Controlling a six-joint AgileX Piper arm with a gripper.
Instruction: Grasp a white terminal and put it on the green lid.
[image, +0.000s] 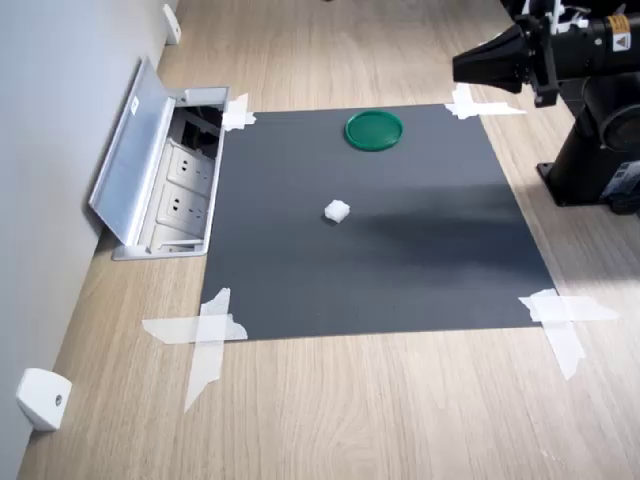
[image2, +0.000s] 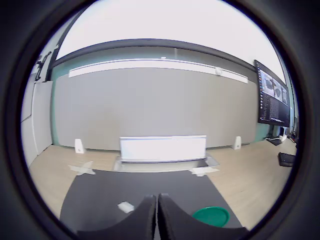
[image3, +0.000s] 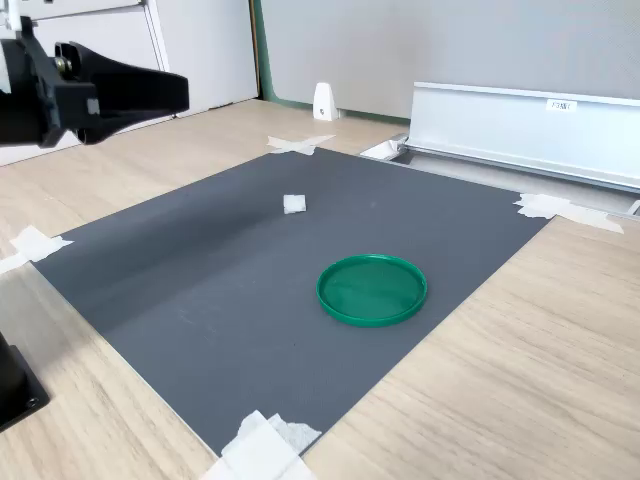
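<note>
The white terminal (image: 337, 210) (image3: 294, 204) (image2: 125, 206) is a tiny white block lying alone near the middle of the dark grey mat (image: 400, 270). The green lid (image: 374, 130) (image3: 372, 290) (image2: 211, 215) lies flat on the same mat, apart from the terminal, near the mat's far edge in the first exterior view. My black gripper (image: 460, 66) (image3: 185, 88) (image2: 157, 215) hovers high above the mat's edge, well away from both. In the wrist view its two fingers meet with nothing between them.
An open desk socket box with a raised metal lid (image: 140, 160) (image3: 520, 125) borders the mat. White tape strips (image: 205, 335) hold the mat's corners. A white wedge piece (image: 42, 397) sits by the wall. The arm's black base (image: 600, 165) stands beside the mat.
</note>
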